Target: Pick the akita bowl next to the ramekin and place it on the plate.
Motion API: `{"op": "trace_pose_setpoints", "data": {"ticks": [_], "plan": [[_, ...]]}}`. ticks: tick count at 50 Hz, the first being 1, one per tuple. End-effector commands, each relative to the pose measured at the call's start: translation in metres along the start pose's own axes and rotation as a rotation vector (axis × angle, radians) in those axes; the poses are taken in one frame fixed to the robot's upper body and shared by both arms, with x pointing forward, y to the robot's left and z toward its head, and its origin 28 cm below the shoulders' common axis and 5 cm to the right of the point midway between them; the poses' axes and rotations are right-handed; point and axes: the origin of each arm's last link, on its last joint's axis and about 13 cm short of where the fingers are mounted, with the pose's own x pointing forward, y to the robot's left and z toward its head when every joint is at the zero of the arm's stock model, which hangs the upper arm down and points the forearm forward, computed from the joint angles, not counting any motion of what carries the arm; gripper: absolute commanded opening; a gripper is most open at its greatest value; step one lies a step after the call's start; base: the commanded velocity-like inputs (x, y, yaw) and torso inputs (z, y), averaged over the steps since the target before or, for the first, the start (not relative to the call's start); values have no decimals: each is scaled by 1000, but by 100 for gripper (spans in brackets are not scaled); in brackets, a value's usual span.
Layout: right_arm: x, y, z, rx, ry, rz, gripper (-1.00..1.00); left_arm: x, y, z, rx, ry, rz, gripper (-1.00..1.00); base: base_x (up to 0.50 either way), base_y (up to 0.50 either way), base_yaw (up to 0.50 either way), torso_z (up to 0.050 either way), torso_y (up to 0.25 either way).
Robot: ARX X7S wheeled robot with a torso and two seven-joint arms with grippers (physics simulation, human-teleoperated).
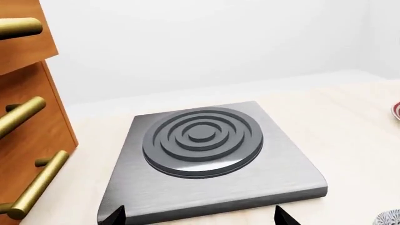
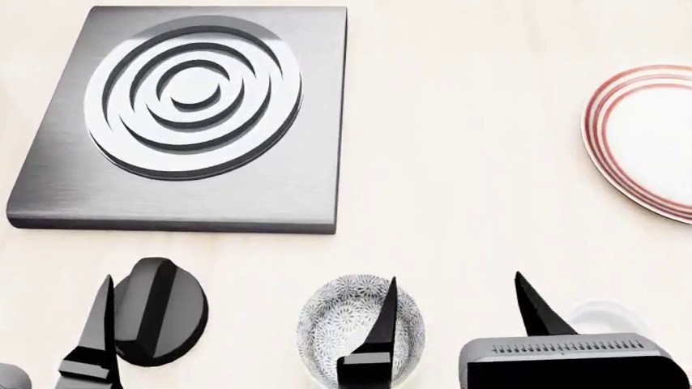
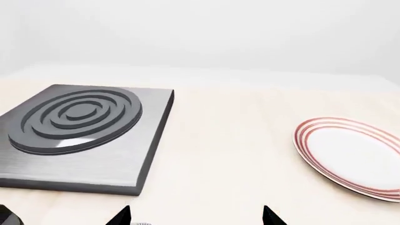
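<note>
A pale wooden counter [image 2: 465,162] fills the head view, seen from above. At its far left lies a square grey metal hotplate [image 2: 190,117] with raised concentric rings in the middle. At the right edge, partly cut off, sits the flat white plate [image 2: 649,138] with thin red rings round its rim; nothing rests on it. Near the bottom centre stands the speckled grey-and-white bowl [image 2: 346,324], upright on the counter. Just to its right, mostly hidden behind the robot's arm, a small plain white cup [image 2: 605,316] peeks out. The right gripper [image 2: 459,312] hangs low over this spot with its two dark fingers spread wide apart: one fingertip [image 2: 387,312] lies across the bowl's right side, the other stands between the bowl and the cup. Whether that finger touches the bowl cannot be told; the jaws are released and grasp nothing. At the bottom left, the left gripper [image 2: 135,312] shows one thin dark finger beside a rounded black part; how its jaws stand in this view is unclear. In the left wrist view its two fingertips appear well apart at the lower edge, in front of the hotplate, with wooden drawers [image 1: 25,117] bearing brass handles to one side.
</note>
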Motion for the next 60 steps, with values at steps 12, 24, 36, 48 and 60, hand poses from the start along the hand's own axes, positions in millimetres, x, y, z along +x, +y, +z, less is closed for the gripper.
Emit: {"op": "trace_pose_setpoints", "data": {"ticks": [12, 24, 36, 48, 60], "plan": [[4, 2, -6, 85, 122, 36, 100, 0, 0, 0, -2, -1, 0, 100, 0, 0, 0, 0, 0], [5, 1, -9, 187, 181, 55, 100, 0, 0, -1, 0, 2, 1, 100, 0, 0, 0, 0, 0], [7, 0, -15, 228, 217, 54, 100, -1, 0, -2, 0, 4, 2, 100, 0, 0, 0, 0, 0], [12, 2, -19, 272, 257, 74, 100, 0, 1, -2, 2, 4, 4, 100, 0, 0, 0, 0, 0], [17, 4, -24, 304, 289, 88, 100, 0, 1, -2, 1, 4, 6, 100, 0, 0, 0, 0, 0]]}}
